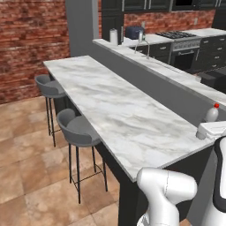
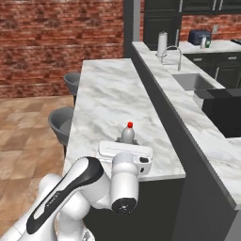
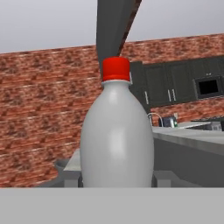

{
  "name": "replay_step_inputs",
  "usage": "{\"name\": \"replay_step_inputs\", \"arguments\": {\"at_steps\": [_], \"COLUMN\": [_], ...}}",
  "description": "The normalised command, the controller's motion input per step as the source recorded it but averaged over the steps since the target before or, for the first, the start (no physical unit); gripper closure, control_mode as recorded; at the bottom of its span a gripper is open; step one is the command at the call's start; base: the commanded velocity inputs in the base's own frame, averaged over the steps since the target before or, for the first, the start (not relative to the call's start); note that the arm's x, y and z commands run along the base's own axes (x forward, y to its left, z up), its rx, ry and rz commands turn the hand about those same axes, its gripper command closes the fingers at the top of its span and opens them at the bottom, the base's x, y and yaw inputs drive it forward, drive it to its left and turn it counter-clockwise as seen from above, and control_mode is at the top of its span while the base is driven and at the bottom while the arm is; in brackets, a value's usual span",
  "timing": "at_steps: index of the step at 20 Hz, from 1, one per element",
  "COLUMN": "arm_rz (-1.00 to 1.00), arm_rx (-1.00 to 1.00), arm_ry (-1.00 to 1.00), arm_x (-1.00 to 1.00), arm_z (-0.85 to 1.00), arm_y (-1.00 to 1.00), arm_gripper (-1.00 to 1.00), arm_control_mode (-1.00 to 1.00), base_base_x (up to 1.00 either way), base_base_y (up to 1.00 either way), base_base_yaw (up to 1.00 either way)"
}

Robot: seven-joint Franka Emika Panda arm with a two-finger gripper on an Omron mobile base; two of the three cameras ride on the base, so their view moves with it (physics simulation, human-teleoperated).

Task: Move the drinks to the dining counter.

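A slim bottle (image 3: 116, 135) with a red cap stands upright between my fingertips (image 3: 72, 180), and my gripper (image 3: 116, 180) is open around its lower body. From the base cameras the bottle (image 1: 212, 113) (image 2: 128, 133) pokes up above my white hand at the near end of the dining counter (image 1: 110, 101) (image 2: 103, 103), over its marble top. I cannot tell whether its base touches the slab. Far back, a small grey bottle (image 2: 204, 43) stands beside the toaster (image 2: 198, 36).
A raised grey ledge (image 1: 154, 66) (image 2: 155, 89) borders the counter on the kitchen side, with a sink (image 2: 193, 81) and faucet beyond. A paper-towel roll (image 1: 114, 36) (image 2: 162, 44) stands at the far end. Two grey stools (image 1: 77, 128) (image 1: 48, 86) line the open side.
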Motion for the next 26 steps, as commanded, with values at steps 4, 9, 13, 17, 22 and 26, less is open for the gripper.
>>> {"name": "replay_step_inputs", "arguments": {"at_steps": [4, 9, 13, 17, 22, 26], "arm_rz": [0.00, 0.00, 0.00, 0.00, 0.00, 0.00], "arm_rx": [0.00, 0.00, 0.00, 0.00, -0.02, 0.00], "arm_ry": [0.00, 0.00, 0.00, 0.00, 0.17, 0.14], "arm_x": [0.00, 0.00, 0.00, 0.00, 0.48, 0.48], "arm_z": [0.00, 0.00, 0.00, 0.00, 0.03, 0.00], "arm_y": [0.00, 0.00, 0.00, 0.00, 0.38, 0.42], "arm_gripper": [1.00, 1.00, 1.00, 1.00, 1.00, 1.00], "arm_control_mode": [1.00, 1.00, 1.00, 1.00, -1.00, -1.00], "base_base_x": [0.83, 0.79, 0.66, 0.48, 0.00, 0.00], "base_base_y": [0.09, 0.09, 0.11, 0.34, 0.00, 0.00], "base_base_yaw": [-0.03, 0.00, 0.01, 0.00, 0.00, 0.00]}}
